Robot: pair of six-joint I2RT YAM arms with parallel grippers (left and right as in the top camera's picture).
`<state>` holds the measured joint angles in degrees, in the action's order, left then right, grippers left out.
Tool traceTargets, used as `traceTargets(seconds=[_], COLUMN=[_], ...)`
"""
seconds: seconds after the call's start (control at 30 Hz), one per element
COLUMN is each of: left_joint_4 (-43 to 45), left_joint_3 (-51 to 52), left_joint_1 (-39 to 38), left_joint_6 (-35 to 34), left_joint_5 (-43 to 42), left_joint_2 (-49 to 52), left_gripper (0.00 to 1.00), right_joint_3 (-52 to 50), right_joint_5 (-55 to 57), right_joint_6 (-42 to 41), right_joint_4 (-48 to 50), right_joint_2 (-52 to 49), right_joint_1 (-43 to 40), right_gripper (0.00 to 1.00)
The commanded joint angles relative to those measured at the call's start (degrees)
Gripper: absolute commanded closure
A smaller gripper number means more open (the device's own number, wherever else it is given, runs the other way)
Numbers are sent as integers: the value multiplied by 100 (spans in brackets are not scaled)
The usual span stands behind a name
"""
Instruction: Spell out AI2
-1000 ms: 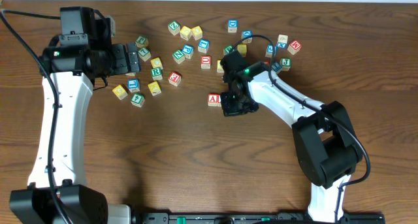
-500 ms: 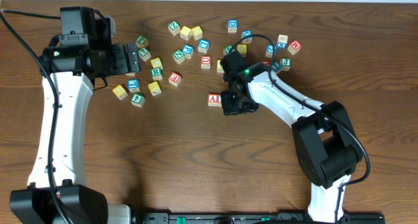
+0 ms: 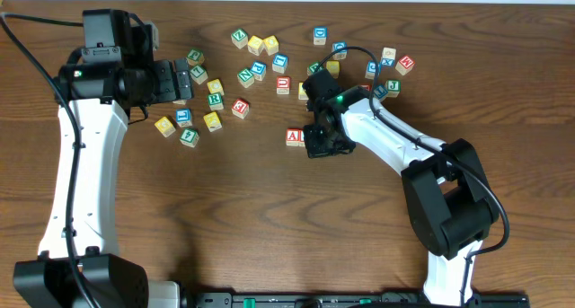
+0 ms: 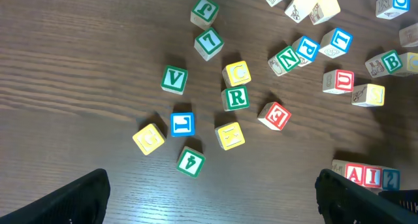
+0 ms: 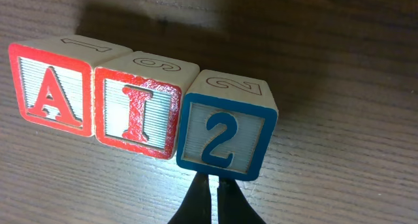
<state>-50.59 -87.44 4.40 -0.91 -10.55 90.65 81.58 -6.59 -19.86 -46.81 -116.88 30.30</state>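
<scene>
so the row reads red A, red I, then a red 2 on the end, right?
Not quite. The 2 is blue with a blue frame, not red; the right wrist view shows it clearly. The rest holds: red A, red I, then the 2 on the end of the row.

The left arm [image 3: 76, 173] rises from the near left corner of the tabletop [image 3: 225, 218] and runs along the left edge. It bends at the wrist, so the left gripper [image 3: 186, 81] points right, near the far left corner. Its fingers [image 4: 81, 198] stand wide apart. The right arm [image 3: 395, 142] stands at the near edge toward the right corner and reaches left toward the tabletop's middle. The right gripper [image 3: 319, 145] tilts down at the tabletop, its fingers [image 5: 196, 201] pressed together with nothing between them.
</scene>
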Motion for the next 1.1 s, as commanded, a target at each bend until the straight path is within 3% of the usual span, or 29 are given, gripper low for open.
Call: traceTargets(seconds=[0.0, 0.3, 0.67, 1.07], left_joint_4=[-7, -4, -4, -4], left_joint_3=[13, 13, 13, 13], left_joint_1=[2, 4, 2, 4], left_joint_6=[-7, -7, -7, -7], left_joint_5=[13, 11, 11, 11], left_joint_2=[0, 0, 0, 0], left_gripper=[1, 1, 1, 1], right_joint_3=[0, 260, 264, 264], right_joint_5=[-35, -195, -769, 461], right_joint_6=[160, 192, -498, -905], right_joint_4=[-28, 153, 2059, 1976], right_joint_2=[-15, 662, 125, -127], right_joint_1=[13, 11, 535, 979], right_gripper=[99, 99, 99, 99])
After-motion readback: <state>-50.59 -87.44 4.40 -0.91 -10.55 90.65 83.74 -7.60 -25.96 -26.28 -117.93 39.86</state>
